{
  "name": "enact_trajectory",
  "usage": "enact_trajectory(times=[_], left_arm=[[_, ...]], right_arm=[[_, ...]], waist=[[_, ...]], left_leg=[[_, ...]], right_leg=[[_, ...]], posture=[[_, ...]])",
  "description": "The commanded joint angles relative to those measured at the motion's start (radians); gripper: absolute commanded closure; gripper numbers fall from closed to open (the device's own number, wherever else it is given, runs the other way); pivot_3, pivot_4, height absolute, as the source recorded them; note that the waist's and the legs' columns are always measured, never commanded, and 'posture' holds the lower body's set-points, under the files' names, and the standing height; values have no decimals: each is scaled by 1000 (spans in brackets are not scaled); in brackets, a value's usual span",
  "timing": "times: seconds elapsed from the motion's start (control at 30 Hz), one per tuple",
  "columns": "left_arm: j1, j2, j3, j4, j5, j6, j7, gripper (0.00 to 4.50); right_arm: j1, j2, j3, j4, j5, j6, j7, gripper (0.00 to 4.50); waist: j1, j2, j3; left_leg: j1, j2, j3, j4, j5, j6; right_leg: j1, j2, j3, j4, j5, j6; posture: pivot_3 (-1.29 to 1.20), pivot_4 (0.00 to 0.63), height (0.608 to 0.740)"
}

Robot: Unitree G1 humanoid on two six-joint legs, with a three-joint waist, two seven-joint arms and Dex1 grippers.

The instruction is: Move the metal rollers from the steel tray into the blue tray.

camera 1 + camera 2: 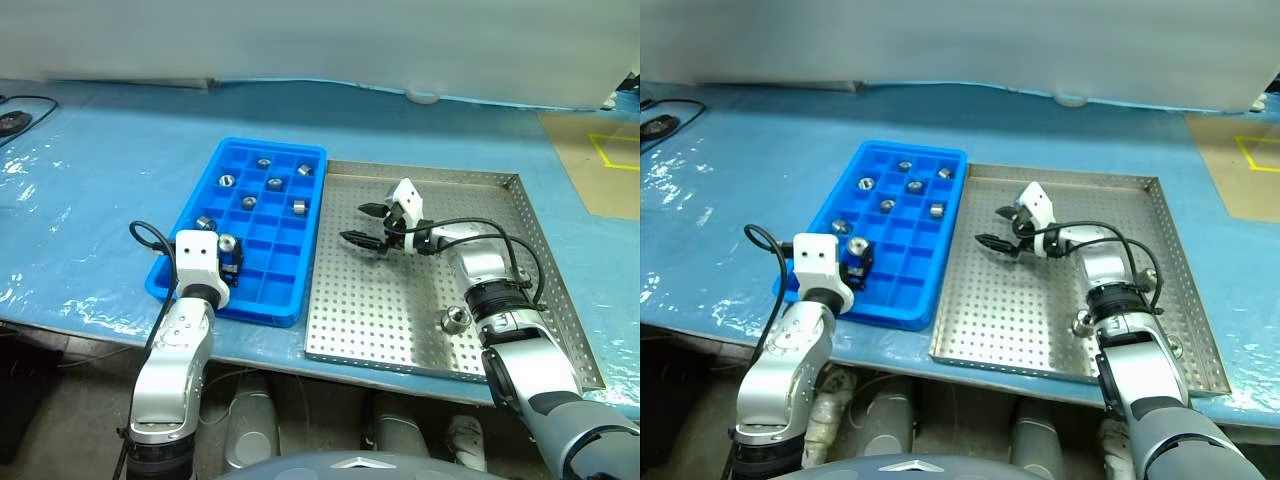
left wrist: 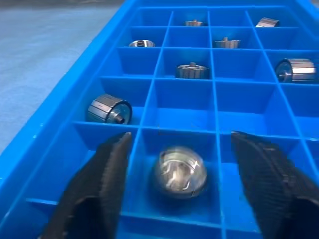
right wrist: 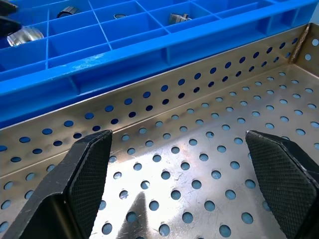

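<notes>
The blue tray (image 1: 268,146) lies left of the steel tray (image 1: 380,310), their long sides touching. Several metal rollers rest in its compartments, such as one roller (image 1: 274,184) in the far half. My left gripper (image 1: 232,262) is open over the tray's near left corner. A shiny roller (image 2: 179,172) lies loose in the compartment between its fingers (image 2: 112,164), with another roller (image 2: 108,109) one cell further on. My right gripper (image 1: 365,225) is open and empty, low over the steel tray's perforated floor (image 3: 199,164) near the blue tray's wall. Rollers stand in the steel tray on both sides of my right forearm.
Both trays sit on a table under a blue plastic sheet (image 1: 100,180), its front edge close to the trays' near rims. A black cable (image 1: 25,105) lies at the far left. A brown board with yellow tape (image 1: 600,150) is at the far right.
</notes>
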Motion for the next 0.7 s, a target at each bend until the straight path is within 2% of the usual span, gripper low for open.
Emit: enact_trajectory(times=[0.03, 0.2, 0.37, 0.57, 0.7], left_arm=[[-81, 35, -29, 20, -80, -31, -120, 273], [-265, 93, -73, 192, -211, -122, -374, 273], [-488, 154, -150, 505, -244, -295, -670, 273], [-644, 114, -199, 821, -206, -481, -804, 273], [-697, 66, -213, 933, -194, -557, -836, 273]], right_arm=[[11, -14, -53, -63, 47, 24, -1, 0], [110, -75, -105, -240, 77, 94, -34, 0], [360, -180, -210, -597, 164, 279, -81, 0], [645, -281, -286, -947, 258, 481, -120, 0], [760, -304, -314, -1063, 292, 560, -164, 0]], waist=[[2, 0, 0], [-1, 0, 0], [-24, 1, -1], [-107, 1, -1], [-143, 1, -1]], left_leg=[[0, 0, 0, 0, 0, 0], [0, -2, 0, 1, 0, 0], [2, -2, 1, -1, 1, -1], [6, -2, 2, -3, 1, -2], [8, -3, 3, -4, 2, -2]], right_leg=[[0, 0, 0, 0, 0, 0], [1, 0, 2, 0, 0, 0], [1, 0, 4, 1, 0, 0], [1, 1, 6, 0, 0, 1], [2, 1, 7, -1, -3, 6]], posture=[[208, 150, 740], [44, 150, 740], [-132, 150, 740], [-324, 150, 740], [-362, 150, 740]])
